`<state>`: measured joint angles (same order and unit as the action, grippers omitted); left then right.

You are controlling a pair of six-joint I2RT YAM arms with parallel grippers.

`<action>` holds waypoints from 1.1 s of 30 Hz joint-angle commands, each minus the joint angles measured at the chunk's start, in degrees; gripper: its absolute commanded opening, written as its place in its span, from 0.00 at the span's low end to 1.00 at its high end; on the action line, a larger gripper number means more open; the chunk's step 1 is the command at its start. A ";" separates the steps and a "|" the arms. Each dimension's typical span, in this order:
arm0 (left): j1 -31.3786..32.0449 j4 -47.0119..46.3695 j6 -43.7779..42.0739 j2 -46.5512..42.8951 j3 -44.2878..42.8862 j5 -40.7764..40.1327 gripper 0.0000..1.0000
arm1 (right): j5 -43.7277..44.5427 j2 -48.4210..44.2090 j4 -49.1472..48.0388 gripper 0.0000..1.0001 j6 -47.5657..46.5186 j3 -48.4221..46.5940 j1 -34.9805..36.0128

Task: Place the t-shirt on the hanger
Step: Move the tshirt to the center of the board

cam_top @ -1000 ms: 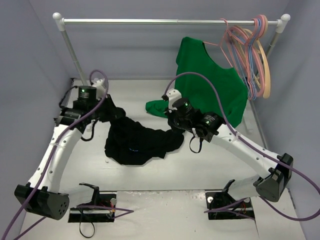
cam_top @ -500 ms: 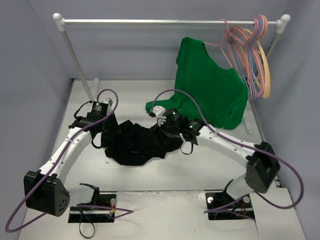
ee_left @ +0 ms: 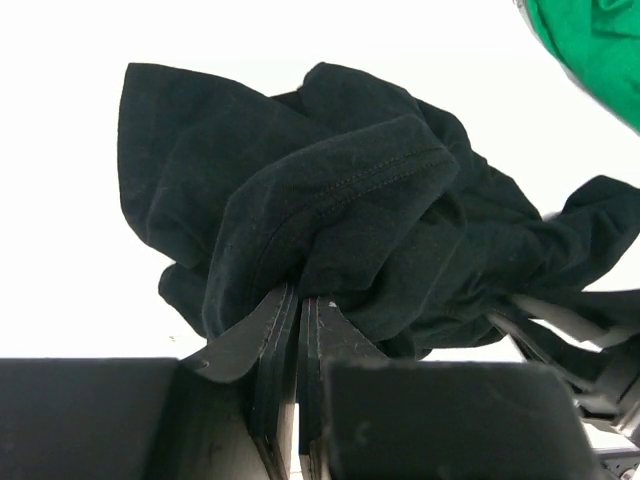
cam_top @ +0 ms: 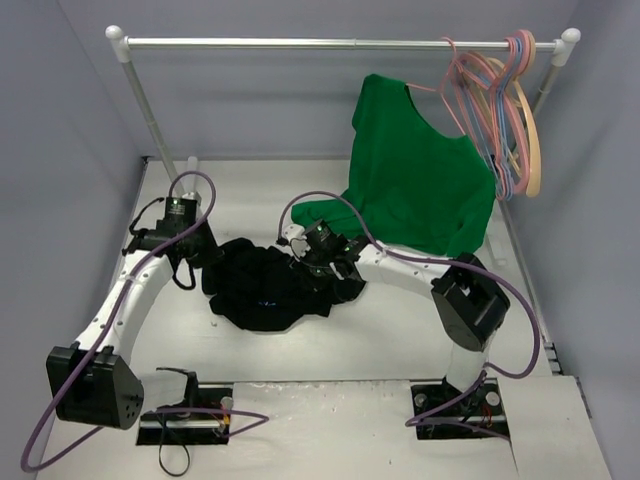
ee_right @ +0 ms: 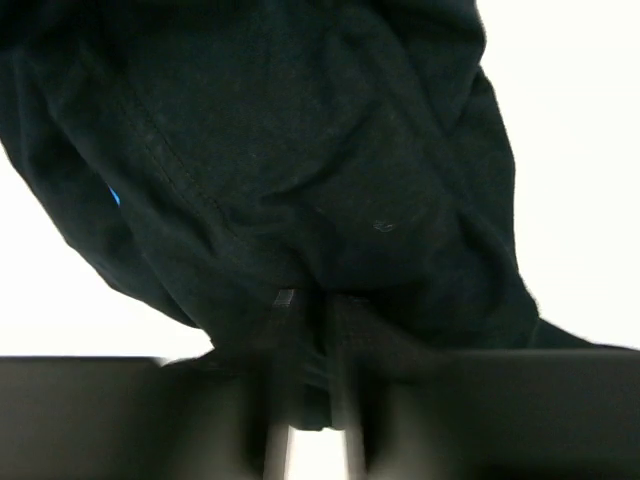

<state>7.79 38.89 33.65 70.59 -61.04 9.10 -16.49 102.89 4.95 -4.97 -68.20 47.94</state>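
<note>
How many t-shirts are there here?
2. The black t-shirt lies crumpled on the table; the green t-shirt hangs at the back right, under the rail. None seems hidden.

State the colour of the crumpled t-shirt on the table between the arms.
Black; the crumpled cloth t-shirt shows best in the left wrist view.

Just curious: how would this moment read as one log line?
left gripper: shut on t-shirt | right gripper: shut on t-shirt | hanger: on rail

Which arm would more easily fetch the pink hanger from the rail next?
Probably the right. The left tool and right tool both pinch the t-shirt, but the pink hanger hangs at the rail's right end, nearer it.
</note>
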 commanded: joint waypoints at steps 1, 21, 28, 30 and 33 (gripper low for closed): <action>-0.85 0.30 0.01 -0.45 -4.09 0.47 0.00 | 1.98 -1.02 -3.63 0.12 0.05 -4.65 0.49; -7.44 12.68 -11.05 6.58 -50.84 2.67 0.00 | 19.48 -31.25 0.50 0.00 -2.85 -22.79 0.48; -5.43 16.47 -10.70 4.21 -48.66 20.68 0.00 | 17.91 -39.78 6.21 0.00 4.44 -11.44 0.57; -3.50 18.93 -13.07 2.73 -47.25 21.39 0.00 | 16.50 -42.50 6.74 0.00 6.97 -9.33 0.49; -1.64 17.45 -14.14 0.00 -41.02 21.39 0.02 | 16.22 -44.97 7.26 0.00 8.74 -5.98 0.57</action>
<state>4.78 56.40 22.33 73.49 -104.71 26.26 0.51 60.84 14.20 -0.27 -75.29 48.10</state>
